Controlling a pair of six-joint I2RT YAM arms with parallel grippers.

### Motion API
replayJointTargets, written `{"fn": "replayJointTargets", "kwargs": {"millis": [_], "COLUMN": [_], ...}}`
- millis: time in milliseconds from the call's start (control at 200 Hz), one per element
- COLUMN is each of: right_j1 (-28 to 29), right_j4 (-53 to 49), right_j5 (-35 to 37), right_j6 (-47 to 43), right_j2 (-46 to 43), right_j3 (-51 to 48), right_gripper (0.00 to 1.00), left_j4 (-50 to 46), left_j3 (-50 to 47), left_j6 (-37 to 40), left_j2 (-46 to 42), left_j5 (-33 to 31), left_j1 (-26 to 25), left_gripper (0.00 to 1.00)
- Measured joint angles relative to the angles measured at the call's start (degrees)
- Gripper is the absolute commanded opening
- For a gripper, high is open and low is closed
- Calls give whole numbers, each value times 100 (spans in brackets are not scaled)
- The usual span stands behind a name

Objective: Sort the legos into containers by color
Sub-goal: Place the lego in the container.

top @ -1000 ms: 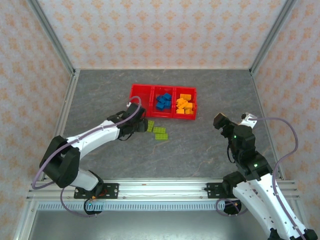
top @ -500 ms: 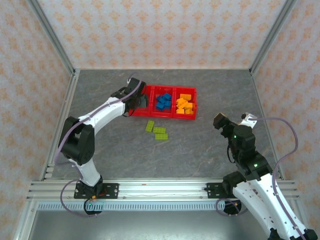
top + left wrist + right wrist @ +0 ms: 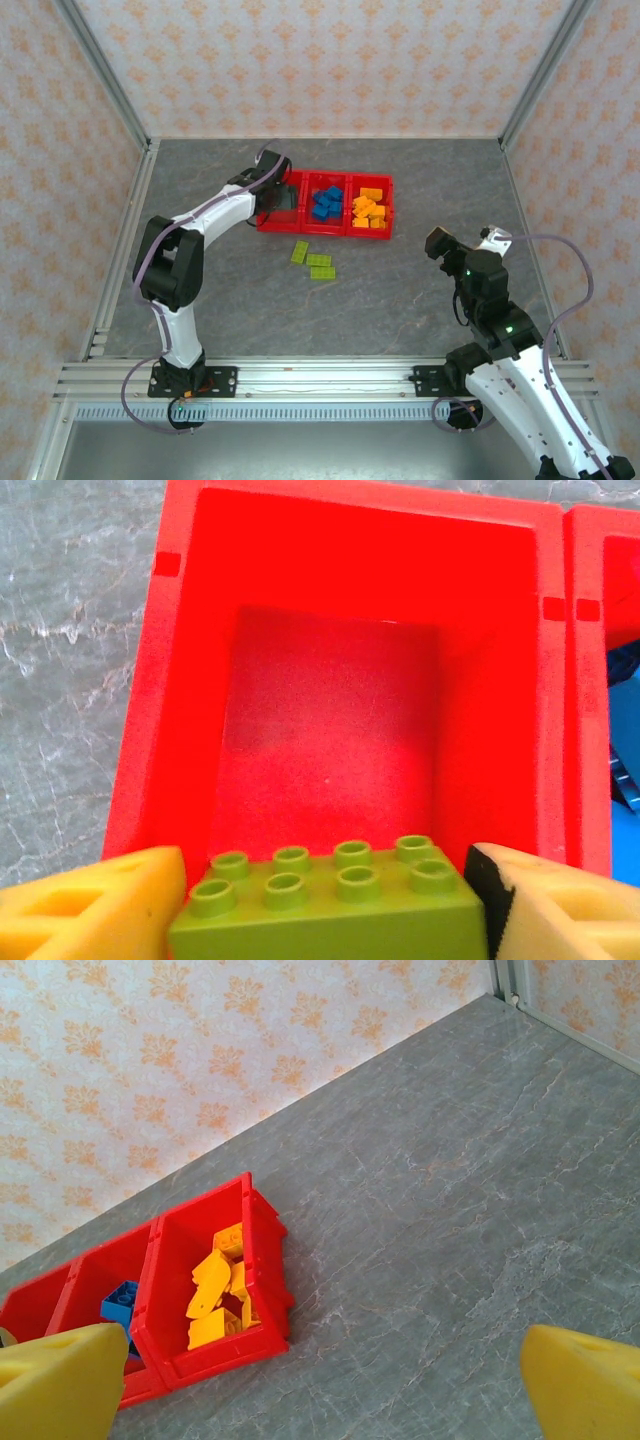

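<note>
The lime green studded plastic brick lies crosswise between the left gripper's fingers, over the empty red compartment; grip unclear.

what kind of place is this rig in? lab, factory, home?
Probably a lab robot test cell, not a home: a grey stone-patterned tabletop boxed in by floral wallpaper panels on aluminium frame posts, with a slotted aluminium mounting rail along its near edge.

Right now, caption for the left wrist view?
Left claw flanks a lime green brick above an empty red tray compartment.
</note>
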Motion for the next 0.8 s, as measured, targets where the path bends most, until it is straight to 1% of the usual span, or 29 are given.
{"fn": "replayJointTargets", "kwargs": {"millis": [215,531,801], "right_j1": [0,0,0], "right_j4": [2,2,4], "right_j5": [-22,-63,-105], "right_j6": [-4,-20,-22], "right_j2": [79,90,94], "right_j3": [0,0,-2], "right_gripper": [100,100,100], "left_j4": [26,168,444], "left_j3": [-4,-693,-1878], "left_j6": [-20,-190,-424], "left_j2": [-94,-750,-1449], "left_j5": [15,164,472], "left_j1": [0,0,-2], "left_gripper": [99,99,99]}}
